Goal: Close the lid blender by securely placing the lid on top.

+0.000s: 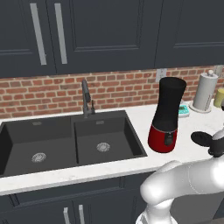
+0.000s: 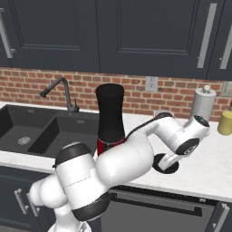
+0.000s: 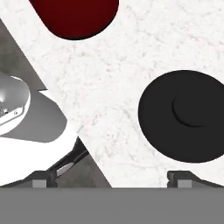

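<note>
White marble desk (image 1: 131, 164) runs under a brick wall, with a double sink (image 1: 70, 142) at its left and bare room toward the front edge right of it. By the sink stands the blender (image 1: 167, 114), its jar top uncovered. Just beside it on the right, apart, the lid (image 3: 189, 116) lies flat on the desk. Over the lid hangs the gripper (image 3: 111, 179), jaws spread wide, grasping nothing.
</note>
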